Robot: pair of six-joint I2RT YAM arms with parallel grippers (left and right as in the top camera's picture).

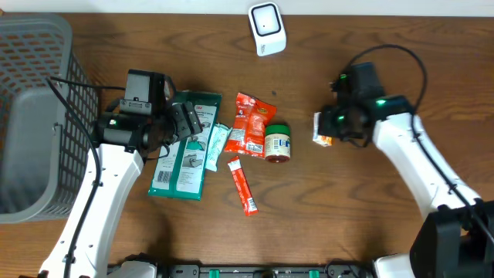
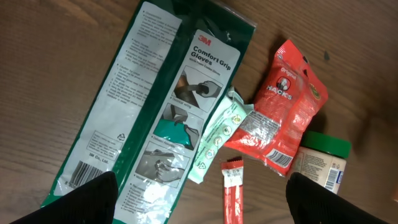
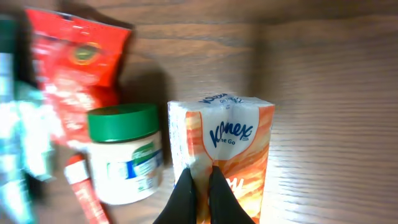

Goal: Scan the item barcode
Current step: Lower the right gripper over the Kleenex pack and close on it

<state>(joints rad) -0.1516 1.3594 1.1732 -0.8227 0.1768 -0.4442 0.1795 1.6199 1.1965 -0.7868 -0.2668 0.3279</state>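
Observation:
My right gripper is shut on the wrapper of an orange and white Kleenex tissue pack, pinching a fold of its front face. From overhead the pack sits at the tip of the right gripper, right of the pile. A white scanner stands at the table's far edge, apart from the pack. My left gripper hovers open over the pile; its dark fingertips stand wide with nothing between them.
The pile holds a green 3M glove package, a pale green sachet, a red snack bag, a green-lidded jar and a red stick pack. A grey basket fills the left side.

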